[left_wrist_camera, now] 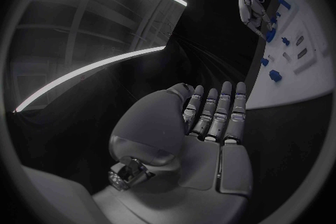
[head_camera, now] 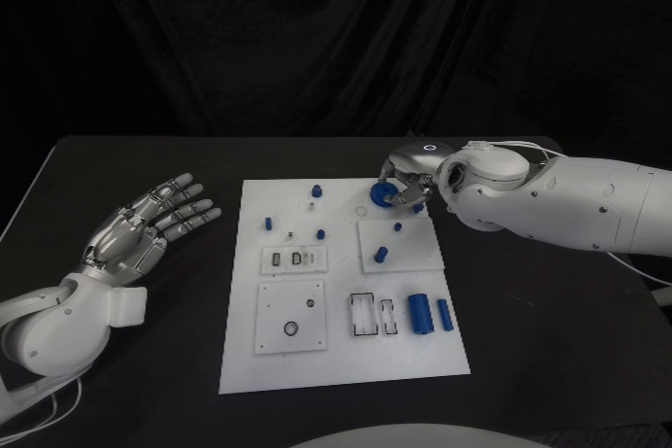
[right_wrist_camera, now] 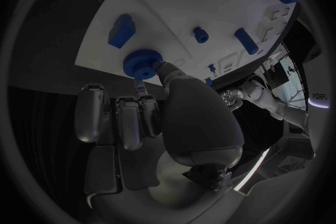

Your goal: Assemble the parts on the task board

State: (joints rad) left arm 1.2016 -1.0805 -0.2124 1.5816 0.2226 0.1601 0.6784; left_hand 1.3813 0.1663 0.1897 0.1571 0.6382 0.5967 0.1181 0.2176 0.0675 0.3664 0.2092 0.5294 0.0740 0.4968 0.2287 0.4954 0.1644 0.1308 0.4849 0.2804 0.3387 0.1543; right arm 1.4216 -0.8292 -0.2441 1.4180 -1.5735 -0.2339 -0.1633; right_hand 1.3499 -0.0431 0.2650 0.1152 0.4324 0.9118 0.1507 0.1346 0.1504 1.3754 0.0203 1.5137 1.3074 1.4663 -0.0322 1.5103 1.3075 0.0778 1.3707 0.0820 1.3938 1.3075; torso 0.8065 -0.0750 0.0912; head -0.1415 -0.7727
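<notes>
The white task board (head_camera: 343,361) lies in the middle of the black table. My right hand (head_camera: 409,184) hovers over its far right corner and pinches a round blue toothed part (head_camera: 381,195) between thumb and finger. In the right wrist view the same blue part (right_wrist_camera: 142,63) sits at my fingertips (right_wrist_camera: 155,67), just above the board's edge (right_wrist_camera: 112,64); whether it touches the board I cannot tell. My left hand (head_camera: 148,224) hovers above the table left of the board, fingers spread and holding nothing; in the left wrist view the left hand (left_wrist_camera: 210,123) looks the same.
Two blue cylinders (head_camera: 419,314) (head_camera: 444,315) lie at the board's near right. Small blue pegs (head_camera: 317,189) (head_camera: 266,223) (head_camera: 381,254) stand on its far half. Near my right hand are a blue block (right_wrist_camera: 121,31) and a small peg (right_wrist_camera: 201,35).
</notes>
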